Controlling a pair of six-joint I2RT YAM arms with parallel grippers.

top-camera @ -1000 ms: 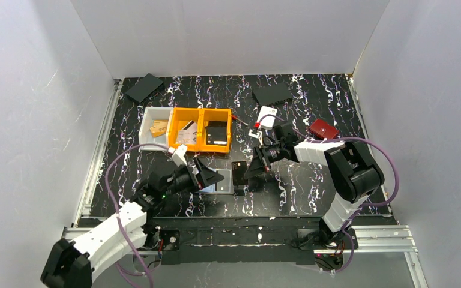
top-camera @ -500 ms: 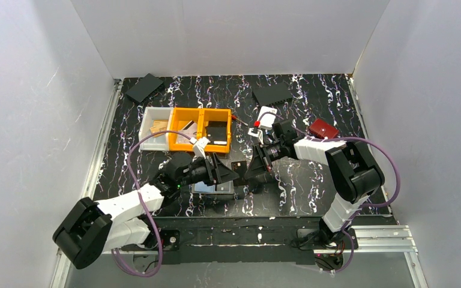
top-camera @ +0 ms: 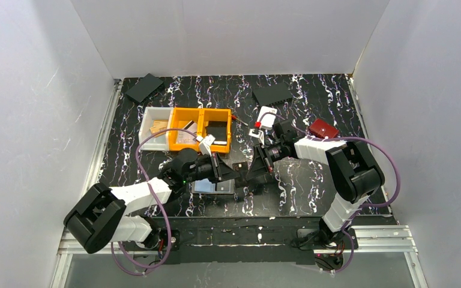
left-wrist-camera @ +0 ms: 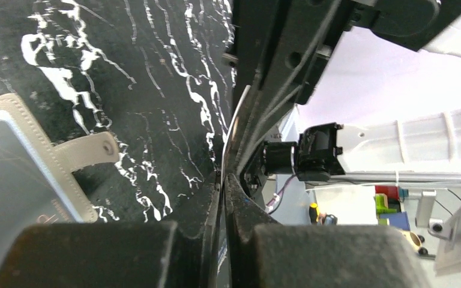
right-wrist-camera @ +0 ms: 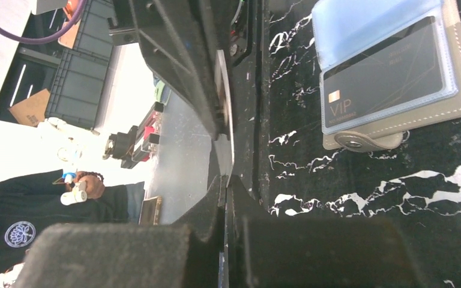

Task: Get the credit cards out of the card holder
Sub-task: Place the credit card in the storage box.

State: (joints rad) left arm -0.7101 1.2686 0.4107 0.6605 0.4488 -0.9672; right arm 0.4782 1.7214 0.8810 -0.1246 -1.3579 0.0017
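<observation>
Whereas one second ago the left gripper (top-camera: 230, 171) hung open nearer to the front edge, it has now reached to the middle and brought its fingers together on a thin flat plastic credit card (top-camera: 239, 166), dark on its face and pale on its edge. The right gripper (top-camera: 250, 173) comes from the opposite side and keeps its fingers clamped on the same card, which lies flat between the two over the black marbled table top (top-camera: 312, 180). Each wrist view shows the pale edge (left-wrist-camera: 231, 129) running into that arm's own closed fingers.

This card is out of the holder, and I judge that it is in the middle of a handover, so the right fingers should let go next.

The small grey-taupe folding card holder (top-camera: 215, 187) lies open on the table, just on the near side of the grippers, and nothing holds it. In the right wrist view a black card marked VIP (right-wrist-camera: 384, 75) sits in its pale blue sleeve, so the task is not finished.
</observation>
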